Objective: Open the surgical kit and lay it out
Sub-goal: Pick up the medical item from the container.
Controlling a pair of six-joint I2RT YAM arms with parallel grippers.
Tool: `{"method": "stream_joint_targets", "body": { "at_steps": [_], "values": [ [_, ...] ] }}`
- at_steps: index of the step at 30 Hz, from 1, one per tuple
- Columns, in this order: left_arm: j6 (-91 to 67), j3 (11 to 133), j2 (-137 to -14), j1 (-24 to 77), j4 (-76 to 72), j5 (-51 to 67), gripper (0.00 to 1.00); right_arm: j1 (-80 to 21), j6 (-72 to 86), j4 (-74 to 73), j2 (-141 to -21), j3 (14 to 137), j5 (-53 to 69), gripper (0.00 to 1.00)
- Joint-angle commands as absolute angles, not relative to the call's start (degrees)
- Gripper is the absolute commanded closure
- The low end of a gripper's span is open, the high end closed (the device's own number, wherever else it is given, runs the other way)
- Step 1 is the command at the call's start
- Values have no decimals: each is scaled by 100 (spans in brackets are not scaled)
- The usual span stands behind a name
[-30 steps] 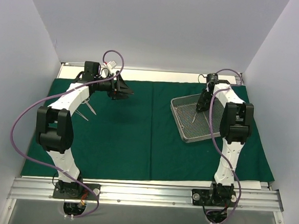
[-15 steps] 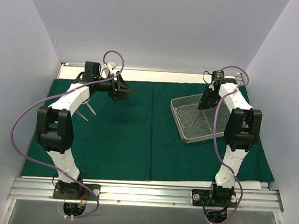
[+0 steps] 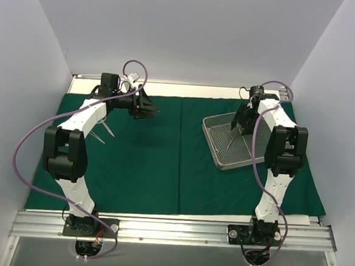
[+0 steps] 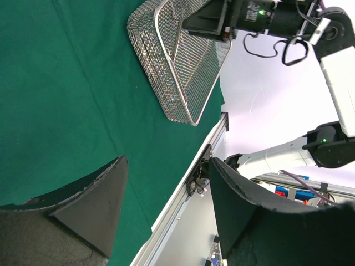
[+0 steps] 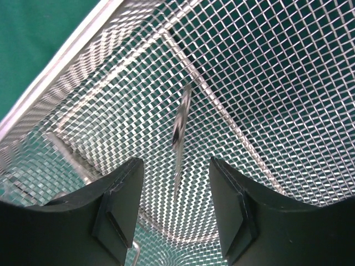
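The dark green drape (image 3: 157, 162) lies spread flat over the table. The silver wire-mesh tray (image 3: 221, 155) sits on it at the right, and shows in the left wrist view (image 4: 183, 83). My right gripper (image 3: 241, 124) is open and low inside the tray's far part, its jaws on either side of a thin steel instrument (image 5: 180, 130) that lies on the mesh (image 5: 266, 83). Thin steel instruments (image 3: 104, 131) lie on the drape at the left. My left gripper (image 3: 147, 106) is open and empty above the drape at the far left-centre.
White walls close in the left, right and back. A metal rail (image 3: 171, 227) runs along the near edge with both arm bases. Purple cables loop off both arms. The drape's centre fold (image 3: 180, 157) runs front to back.
My right gripper has shifted slightly over the far part of the tray and dropped lower into it. My left arm has not moved.
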State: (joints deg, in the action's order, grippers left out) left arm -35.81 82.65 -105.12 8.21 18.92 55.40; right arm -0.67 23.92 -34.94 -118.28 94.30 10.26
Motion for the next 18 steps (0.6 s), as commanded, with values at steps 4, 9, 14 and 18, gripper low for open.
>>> {"method": "stream_joint_targets", "body": {
  "at_steps": [4, 9, 14, 18],
  "values": [
    [-3621, 8508, -10617, 844, 1573, 5704, 31, -35, 2294, -3604, -12312, 9650, 809, 50],
    [-3639, 8543, -10687, 844, 1591, 5695, 31, -123, 2311, -3805, -12595, 10072, 528, 61],
    [-3647, 8508, -10670, 844, 1565, 5678, 31, -167, 2347, -3920, -12612, 10344, 273, 96],
    [-3683, 8455, -10617, 853, 1512, 5669, 32, -298, 2417, -4008, -12481, 10555, -69, 100]
  ]
}}
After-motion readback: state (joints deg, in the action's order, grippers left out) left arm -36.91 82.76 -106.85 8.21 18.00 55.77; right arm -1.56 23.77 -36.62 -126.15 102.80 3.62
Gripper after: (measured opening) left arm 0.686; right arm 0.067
